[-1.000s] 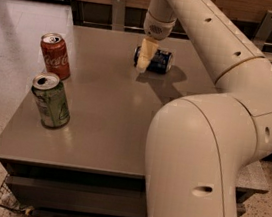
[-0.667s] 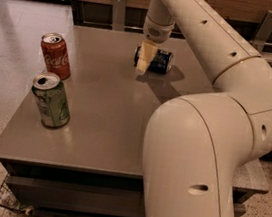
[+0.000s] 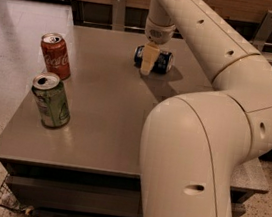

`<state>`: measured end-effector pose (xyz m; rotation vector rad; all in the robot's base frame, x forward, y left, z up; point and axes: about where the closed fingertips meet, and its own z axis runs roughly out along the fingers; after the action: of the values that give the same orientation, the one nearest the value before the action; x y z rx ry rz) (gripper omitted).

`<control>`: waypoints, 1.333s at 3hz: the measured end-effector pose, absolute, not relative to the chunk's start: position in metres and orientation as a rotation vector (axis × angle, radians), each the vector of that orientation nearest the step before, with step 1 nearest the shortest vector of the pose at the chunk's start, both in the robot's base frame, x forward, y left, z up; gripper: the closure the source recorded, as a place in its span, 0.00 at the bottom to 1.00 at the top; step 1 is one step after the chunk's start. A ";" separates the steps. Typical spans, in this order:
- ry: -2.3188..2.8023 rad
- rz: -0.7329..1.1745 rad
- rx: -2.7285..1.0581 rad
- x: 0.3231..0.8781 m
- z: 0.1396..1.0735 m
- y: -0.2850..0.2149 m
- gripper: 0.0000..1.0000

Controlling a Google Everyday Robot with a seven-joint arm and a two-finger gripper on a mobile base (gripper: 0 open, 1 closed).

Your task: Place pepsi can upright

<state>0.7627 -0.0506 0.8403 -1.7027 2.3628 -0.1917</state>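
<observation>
The pepsi can (image 3: pixel 161 62), dark blue with silver ends, lies on its side at the far middle of the grey table (image 3: pixel 106 106). My gripper (image 3: pixel 147 65) comes down from above onto the can's left half. Its cream-coloured front part stands in front of the can and hides part of it. The can rests on the table top.
A red Coca-Cola can (image 3: pixel 55 55) stands upright at the far left of the table. A green can (image 3: pixel 51 100) stands upright nearer the left front. My arm's large white links (image 3: pixel 195 154) cover the table's right side. A dark counter base runs behind the table.
The arm's upper links have shifted slightly to the left. The gripper stays at the pepsi can, which still lies on its side in the same place.
</observation>
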 end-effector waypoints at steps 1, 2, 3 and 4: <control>2.359 -0.193 -1.703 0.765 0.836 -0.049 0.49; 2.357 -0.193 -1.704 0.767 0.833 -0.048 0.72; 2.355 -0.192 -1.704 0.768 0.830 -0.047 0.96; 2.354 -0.194 -1.704 0.769 0.831 -0.047 1.00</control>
<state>0.7690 -0.0469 0.8314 -1.7041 2.3536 -0.1944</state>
